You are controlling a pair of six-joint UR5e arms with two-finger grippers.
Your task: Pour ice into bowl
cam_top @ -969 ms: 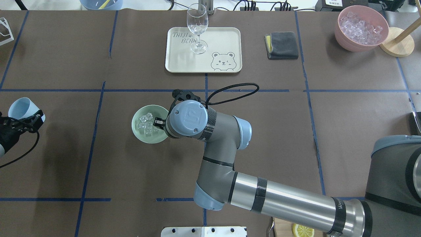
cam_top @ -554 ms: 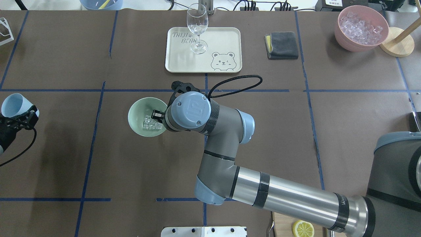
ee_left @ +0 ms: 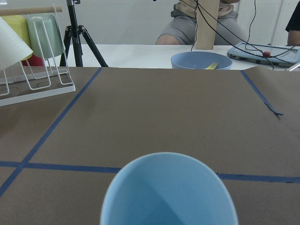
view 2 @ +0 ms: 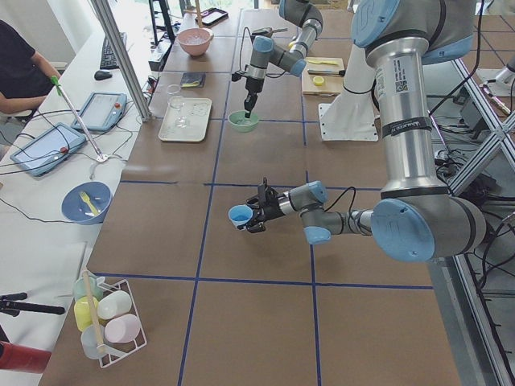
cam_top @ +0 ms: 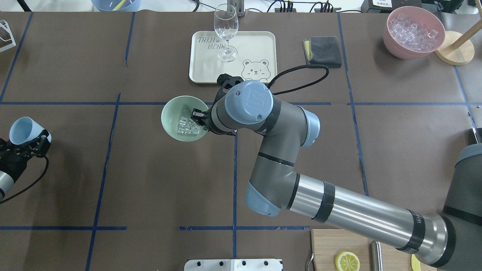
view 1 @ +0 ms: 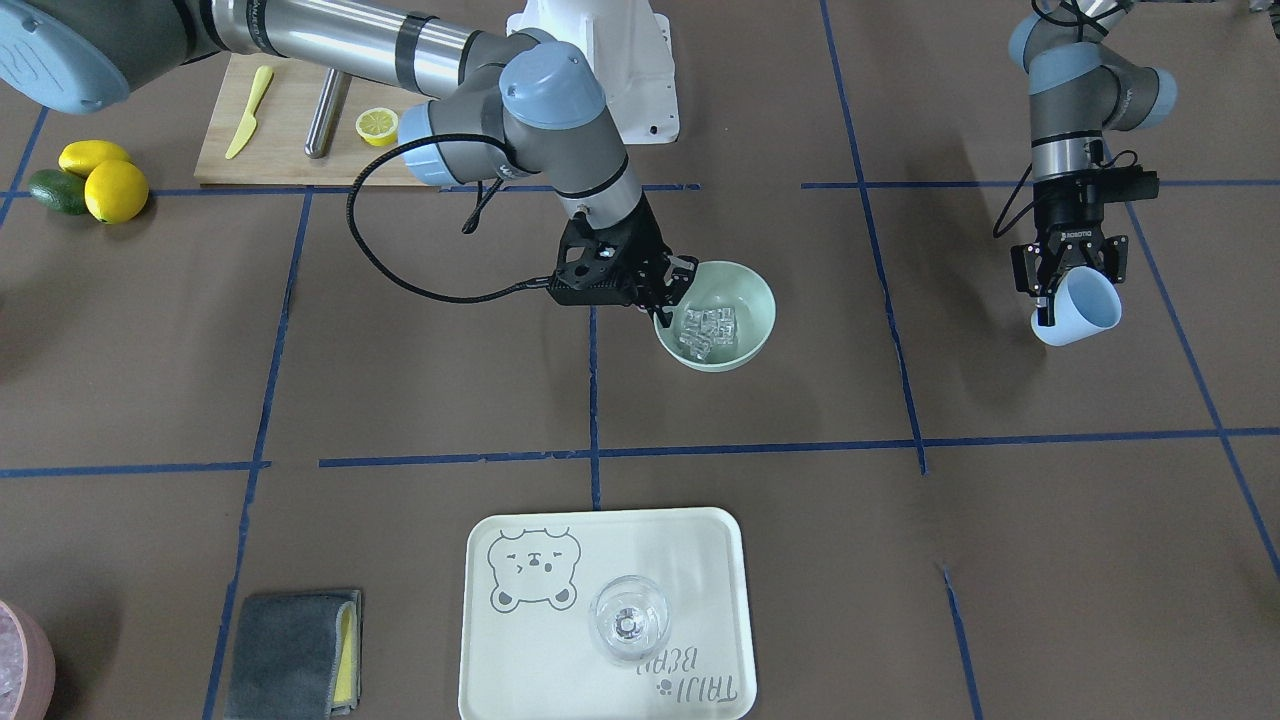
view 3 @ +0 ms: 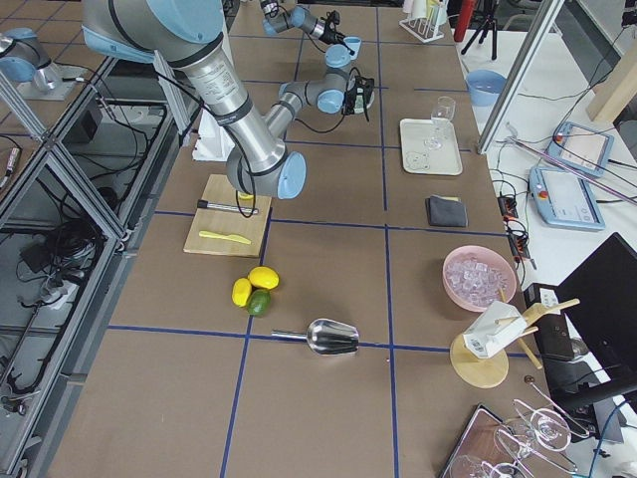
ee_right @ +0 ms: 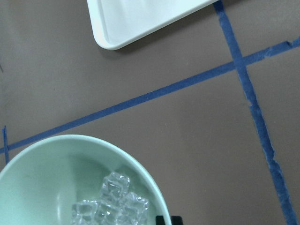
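My right gripper (cam_top: 199,118) is shut on the right rim of the pale mint-green bowl (cam_top: 176,109), between the table's middle and the tray. The clear ice cubes (cam_top: 188,127) lie clustered in the bowl on the gripper's side. The front-facing view shows the same grip (view 1: 668,300) on the bowl (view 1: 742,296) with its ice (view 1: 706,330). In the right wrist view the bowl's rim (ee_right: 140,161) and ice (ee_right: 115,199) fill the lower left. My left gripper (cam_top: 33,142) is shut on a light blue cup (cam_top: 22,129), tilted on its side, at the table's left edge.
A cream bear tray (cam_top: 256,41) with a clear wine glass (cam_top: 226,32) stands just beyond the bowl. A grey cloth (cam_top: 322,51) and a pink container of whitish ice (cam_top: 413,32) are at the back right. A cutting board with a lemon half (cam_top: 347,261) is near the robot's base.
My right arm has carried the bowl to the right and farther from the robot, toward the tray. The ice has bunched together. My left gripper with the cup has shifted only slightly.
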